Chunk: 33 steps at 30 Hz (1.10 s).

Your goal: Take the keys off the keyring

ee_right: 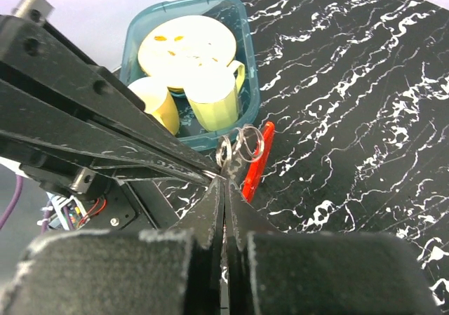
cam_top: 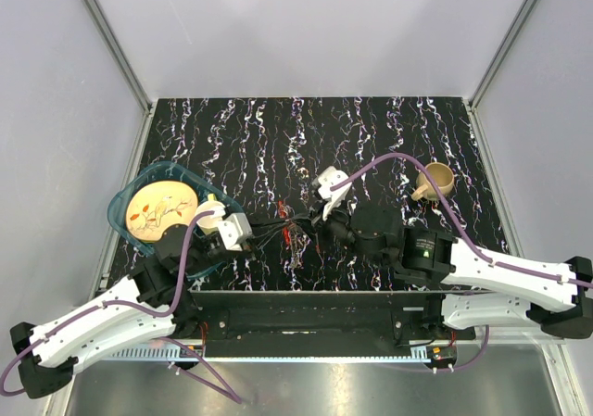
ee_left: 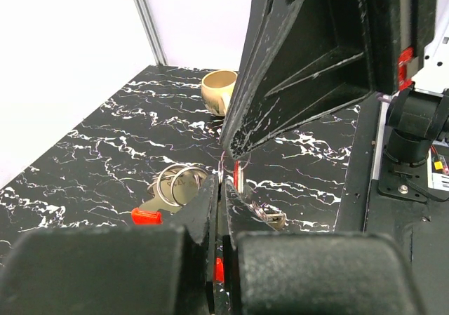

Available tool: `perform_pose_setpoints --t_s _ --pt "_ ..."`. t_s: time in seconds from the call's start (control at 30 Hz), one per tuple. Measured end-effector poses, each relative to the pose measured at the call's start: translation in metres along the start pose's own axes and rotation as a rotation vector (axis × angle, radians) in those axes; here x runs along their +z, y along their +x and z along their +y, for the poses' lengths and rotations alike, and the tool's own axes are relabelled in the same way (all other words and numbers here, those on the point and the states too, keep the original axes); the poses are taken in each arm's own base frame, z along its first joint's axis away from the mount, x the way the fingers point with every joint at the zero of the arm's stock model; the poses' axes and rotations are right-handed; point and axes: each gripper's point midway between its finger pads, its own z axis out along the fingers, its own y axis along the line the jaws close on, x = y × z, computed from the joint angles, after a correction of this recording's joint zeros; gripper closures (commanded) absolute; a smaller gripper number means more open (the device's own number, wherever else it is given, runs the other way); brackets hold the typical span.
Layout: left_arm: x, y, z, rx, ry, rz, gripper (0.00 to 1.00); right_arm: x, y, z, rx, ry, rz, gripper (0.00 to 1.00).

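Note:
The keyring (cam_top: 293, 229) hangs between my two grippers near the table's front middle. My left gripper (ee_left: 222, 182) is shut, with a thin wire loop and the red oval tag (ee_left: 238, 175) at its tips. A red sliver shows in the gap between its fingers. Left of it, two rings (ee_left: 179, 183) lie on a grey key with a red head (ee_left: 146, 217). Another small key (ee_left: 272, 217) lies to the right. My right gripper (ee_right: 224, 183) is shut, tip to tip with the left gripper's fingers (ee_right: 133, 143), with metal rings (ee_right: 243, 143) at its tips.
A tan mug (cam_top: 437, 180) stands at the back right. A teal bin (cam_top: 122, 205) with a yellow plate and cups sits at the left edge, close behind the left wrist. Metal frame posts rise at the table's corners.

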Motion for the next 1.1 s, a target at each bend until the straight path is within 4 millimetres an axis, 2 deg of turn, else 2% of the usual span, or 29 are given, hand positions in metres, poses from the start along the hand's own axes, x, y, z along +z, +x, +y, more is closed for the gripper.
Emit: perform_pose_setpoints --t_s 0.13,0.5,0.83,1.1 --pt "0.003 0.003 -0.001 -0.003 0.005 0.011 1.0 -0.002 -0.007 0.007 0.013 -0.041 -0.025 1.0" --pt "0.004 0.003 -0.002 -0.005 0.007 0.009 1.0 -0.003 -0.006 0.013 0.013 -0.077 -0.022 1.0" --pt "-0.001 -0.009 -0.006 -0.031 0.022 -0.035 1.0 -0.016 0.006 0.005 0.017 -0.084 -0.046 1.0" --pt "-0.001 -0.009 -0.007 -0.033 0.026 -0.035 1.0 -0.017 0.008 0.004 0.014 -0.083 -0.051 1.0"
